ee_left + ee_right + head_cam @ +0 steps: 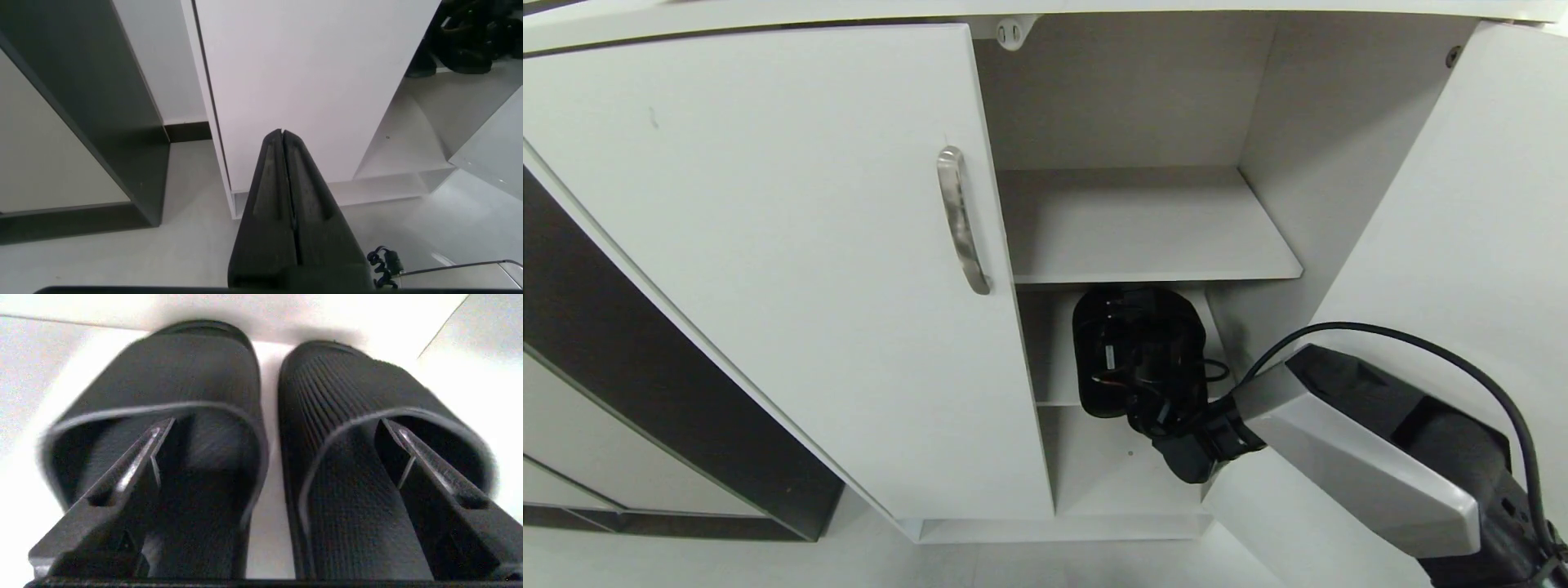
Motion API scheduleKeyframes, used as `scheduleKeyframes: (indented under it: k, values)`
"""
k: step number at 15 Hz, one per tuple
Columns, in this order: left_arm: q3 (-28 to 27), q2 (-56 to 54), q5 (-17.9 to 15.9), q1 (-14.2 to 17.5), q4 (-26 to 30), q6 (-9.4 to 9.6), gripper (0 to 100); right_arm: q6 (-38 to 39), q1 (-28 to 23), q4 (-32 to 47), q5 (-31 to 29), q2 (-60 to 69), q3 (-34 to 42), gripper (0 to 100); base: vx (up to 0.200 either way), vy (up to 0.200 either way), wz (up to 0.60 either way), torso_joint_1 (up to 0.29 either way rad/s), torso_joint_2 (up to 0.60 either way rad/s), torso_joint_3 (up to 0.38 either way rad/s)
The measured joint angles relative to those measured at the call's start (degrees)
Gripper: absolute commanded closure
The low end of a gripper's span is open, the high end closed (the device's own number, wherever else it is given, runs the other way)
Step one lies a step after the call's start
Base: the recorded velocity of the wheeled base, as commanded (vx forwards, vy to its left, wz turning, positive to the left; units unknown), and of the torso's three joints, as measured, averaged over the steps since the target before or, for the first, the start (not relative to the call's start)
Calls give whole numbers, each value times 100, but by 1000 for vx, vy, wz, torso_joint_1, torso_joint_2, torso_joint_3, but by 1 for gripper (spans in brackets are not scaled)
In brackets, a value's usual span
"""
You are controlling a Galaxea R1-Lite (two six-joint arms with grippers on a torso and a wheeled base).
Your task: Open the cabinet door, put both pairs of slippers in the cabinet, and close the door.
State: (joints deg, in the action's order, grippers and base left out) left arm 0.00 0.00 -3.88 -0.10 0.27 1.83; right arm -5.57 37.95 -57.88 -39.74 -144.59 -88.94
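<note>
This looks like the entrance of a home: a white cabinet (pixel 768 245) with a metal handle (pixel 962 220), plain shelves (pixel 1143 229), black slippers (pixel 1131 343) inside, and a pale smooth floor (pixel 1013 563).

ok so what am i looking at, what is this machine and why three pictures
It is a two-armed robot facing a white cabinet. The wide picture comes from a camera on its head, the other two from cameras on its wrists. The left door is closed; the right door stands open. The right arm is inside the cabinet, at a pair of black slippers. Its wrist camera shows the right gripper, fingers apart, one tucked under each slipper's strap. The left gripper is shut, holds nothing and points toward the closed door.
</note>
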Motion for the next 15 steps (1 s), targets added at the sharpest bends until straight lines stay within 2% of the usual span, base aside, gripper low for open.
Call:
scheduleKeyframes:
  k: [7, 8, 13, 15]
  values:
    - [0, 0, 2, 2, -2, -6, 100, 161, 573, -997, 93, 1303, 2993, 0, 0, 0, 0, 0, 0, 0]
    - [0, 0, 7, 0, 0, -6, 100, 180, 625, -1145, 104, 1445, 3259, 0, -200, 0, 0, 2, 7, 7]
    - [0, 0, 2, 2, 5, -6, 100, 180, 656, -1206, 115, 1764, 3622, 0, -200, 0, 0, 1, 3, 0]
    - [0, 0, 7, 2, 2, -6, 100, 190, 645, -1215, 112, 1793, 3650, 0, 0, 0, 0, 0, 0, 0]
